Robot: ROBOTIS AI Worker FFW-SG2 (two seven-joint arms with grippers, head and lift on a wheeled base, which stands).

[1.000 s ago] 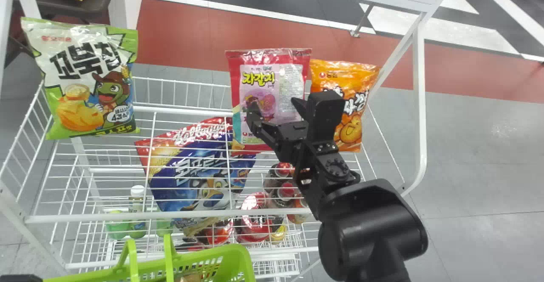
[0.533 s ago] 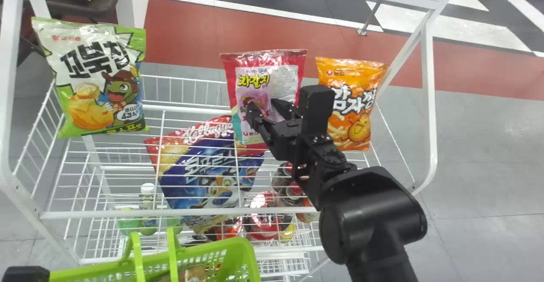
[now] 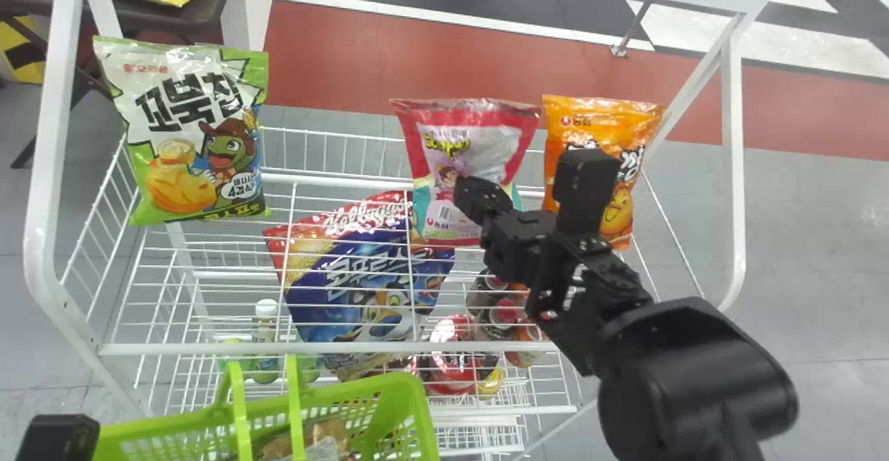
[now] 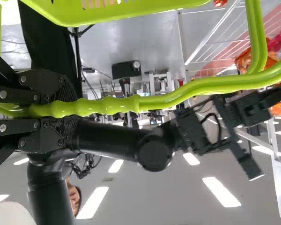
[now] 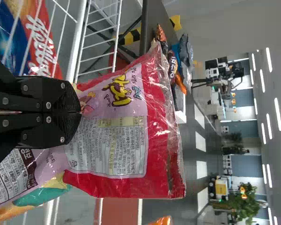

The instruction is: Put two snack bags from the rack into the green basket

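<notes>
My right gripper [image 3: 472,196] is shut on the front of the red and pink snack bag [image 3: 434,128], which stands upright at the rack's middle. In the right wrist view, the fingers of the gripper [image 5: 79,112] pinch the creased face of the bag [image 5: 124,145]. My left gripper [image 3: 61,437] is beside the green basket [image 3: 399,405] at the bottom left; in the left wrist view, this gripper [image 4: 68,110] is shut on the basket's handle [image 4: 154,101]. Brownish contents lie inside the basket.
An orange bag [image 3: 583,124] stands close to the right of the pink one, partly behind my arm. A green-white bag [image 3: 187,135] stands at the left of the white wire rack [image 3: 278,348]. Lower down are a blue cereal bag [image 3: 361,294] and several bottles.
The right gripper has closed from open onto the pink bag, whose front now looks creased. The rack, bags and basket have shifted rightward in the head view.
</notes>
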